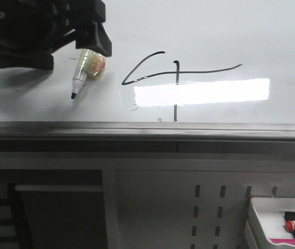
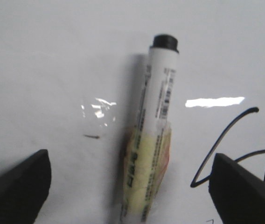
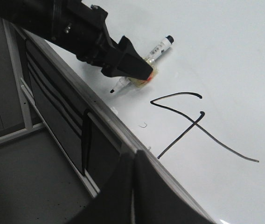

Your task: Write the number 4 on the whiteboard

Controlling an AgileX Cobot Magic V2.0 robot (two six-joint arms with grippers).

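The number 4 [image 1: 177, 72] is drawn in thin black lines on the whiteboard [image 1: 230, 31], wide and stretched, with a long bar and a short cross-stroke. A white marker [image 1: 85, 70] wrapped in yellowish tape lies on the board to the left of it, black tip toward the board's near edge. My left gripper [image 2: 132, 186] is open above the marker [image 2: 158, 107], its two black fingers spread wide on either side without touching it. My right gripper [image 3: 133, 186] is shut on nothing, off the board's near edge; from there the number 4 [image 3: 193, 123] is visible.
A grey metal rail [image 1: 147, 129] runs along the board's near edge. Below it are a grey perforated panel [image 1: 210, 207] and a white tray [image 1: 256, 220] holding markers at the lower right. A small stray mark [image 2: 92, 136] sits beside the marker.
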